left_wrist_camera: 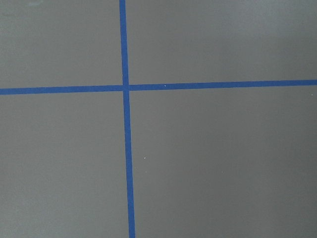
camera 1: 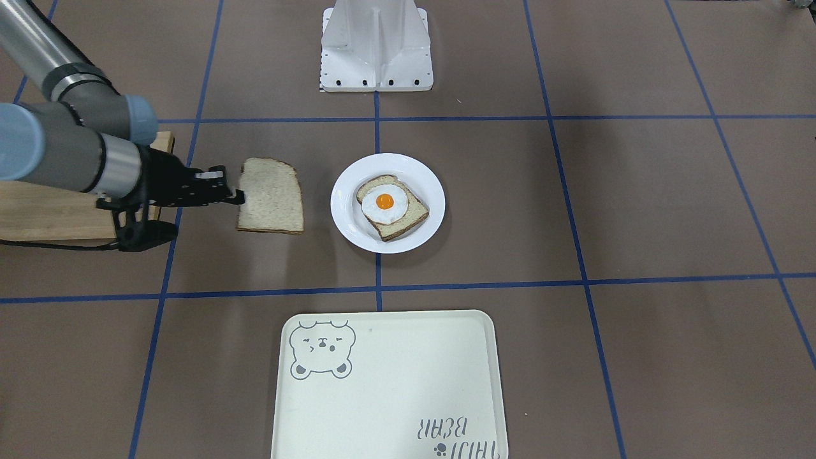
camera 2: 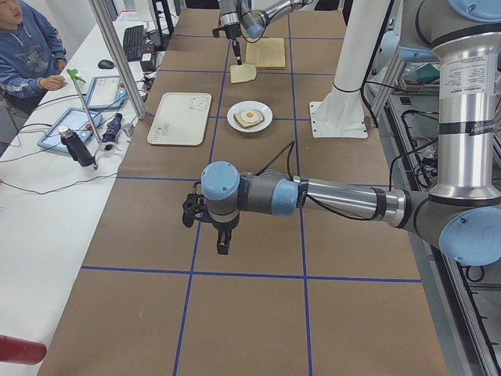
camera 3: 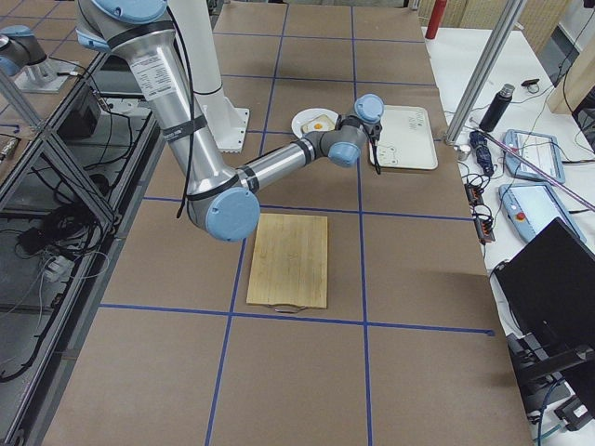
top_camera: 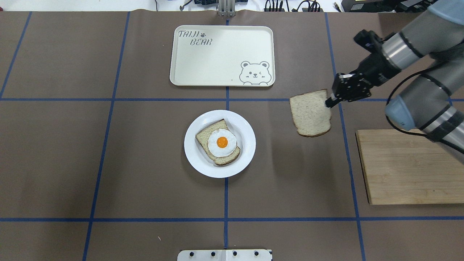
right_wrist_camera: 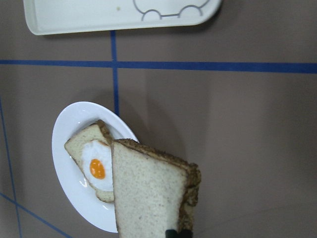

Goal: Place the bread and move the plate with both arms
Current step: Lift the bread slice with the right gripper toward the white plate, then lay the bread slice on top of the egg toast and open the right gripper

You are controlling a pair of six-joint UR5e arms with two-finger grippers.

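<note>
My right gripper (top_camera: 328, 103) is shut on one edge of the plain bread slice (top_camera: 311, 114) and holds it above the table, between the wooden board and the plate. In the front view the gripper (camera 1: 241, 196) holds the bread (camera 1: 271, 196) left of the white plate (camera 1: 357, 233). The plate (top_camera: 195, 156) carries another slice topped with a fried egg (top_camera: 221, 142). The right wrist view shows the bread (right_wrist_camera: 148, 193) close up, overlapping the plate (right_wrist_camera: 69, 134). My left gripper (camera 2: 223, 243) hovers over bare table far from the plate; I cannot tell whether it is open.
A cream tray with a bear drawing (top_camera: 217, 61) lies beyond the plate. A wooden cutting board (top_camera: 409, 166) lies under my right arm. The white pedestal (camera 1: 376, 44) stands at the robot's side of the table. An operator sits by the side bench (camera 2: 31, 47).
</note>
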